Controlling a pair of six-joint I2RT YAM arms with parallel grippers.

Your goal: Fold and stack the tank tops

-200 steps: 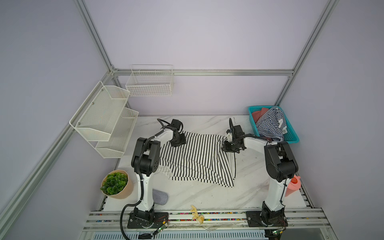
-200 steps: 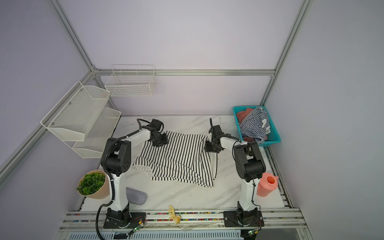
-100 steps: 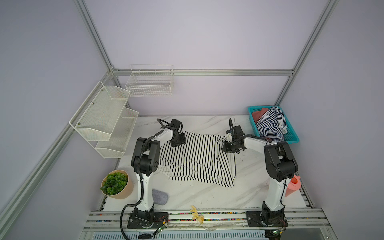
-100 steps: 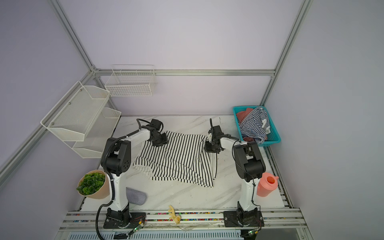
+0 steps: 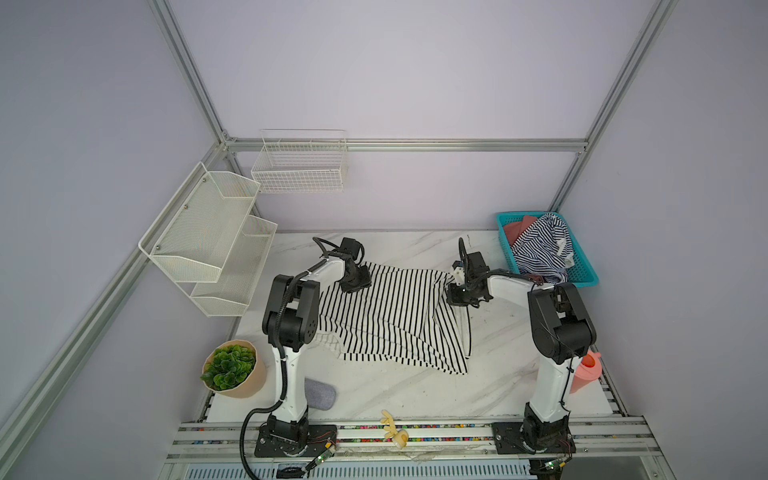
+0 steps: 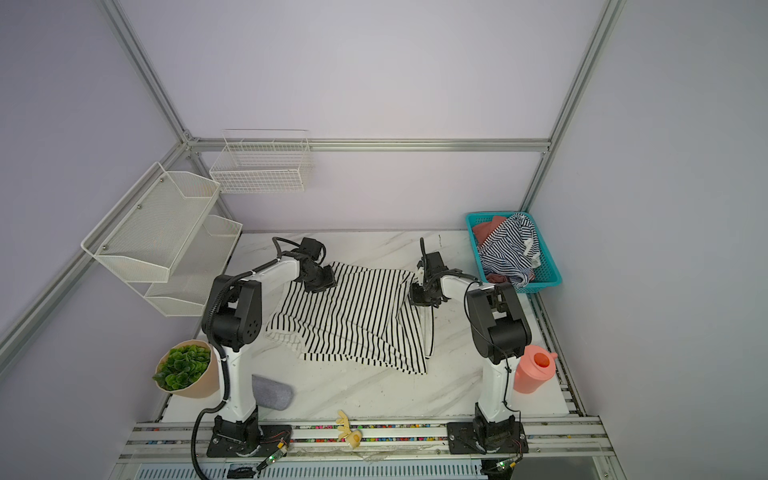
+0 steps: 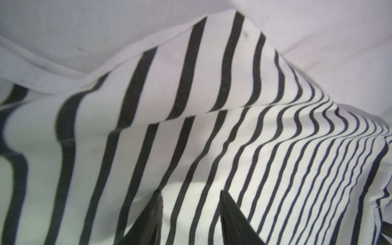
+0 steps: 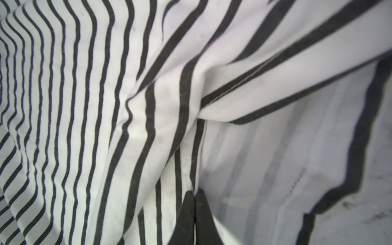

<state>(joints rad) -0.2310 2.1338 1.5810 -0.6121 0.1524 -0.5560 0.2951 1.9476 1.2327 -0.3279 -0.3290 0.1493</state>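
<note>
Marble table [image 5: 415, 390], top [image 5: 386, 316] apparently pinched, right tool [image 8: 194, 193]

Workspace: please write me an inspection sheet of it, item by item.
Surface: white marbled table, no spills seen.
Job's things: white black-striped tank top spread, unfolded; navy-striped tank top in teal plastic basket.
Clutter: potted green plant, grey cloth pad, pink plastic jug, yellow toy.
Grippers: left gripper open over the white top; right gripper shut on its edge.
Cables: black cable loops at left base.
Surroundings: white wire shelves, lilac walls.
</note>
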